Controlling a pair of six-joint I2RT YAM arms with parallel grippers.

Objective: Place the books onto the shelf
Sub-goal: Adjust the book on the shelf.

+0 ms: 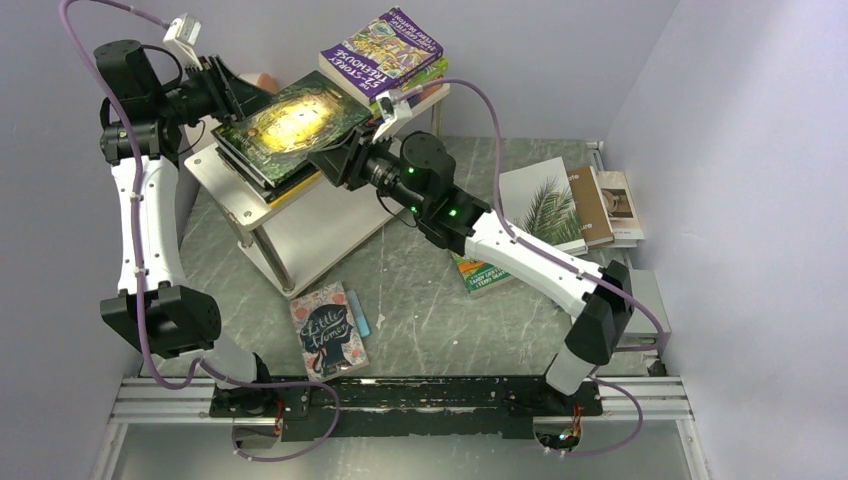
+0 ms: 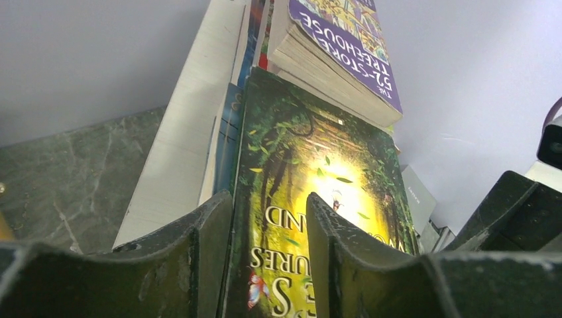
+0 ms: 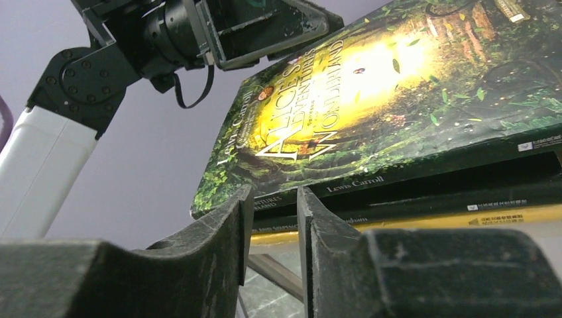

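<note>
Well, the green-and-gold book (image 1: 290, 125) lies flat on a stack (image 1: 255, 170) on the shelf's (image 1: 310, 235) upper board, at about ten o'clock on the table (image 1: 420, 290), and sits slightly askew over the books below it. The left gripper (image 1: 228, 95) is at the book's eleven-o'clock edge with its jaws partly spread. The cover shows in the gap and nothing looks pinched. The right gripper (image 1: 335, 160) faces the four-o'clock corner, its jaws a narrow slit apart and empty (only spines show through).

I'd judge this book fairly heavy and stiff, with a slick glossy cover, so a push on the cover's edge may slide off it. It is better squared by pressing low on the spine or page block. The floral book (image 1: 328, 330) lies flat at six o'clock and more books (image 1: 560, 200) at three o'clock. Each probably needs tipping up before it can be pinched across its thickness.
</note>
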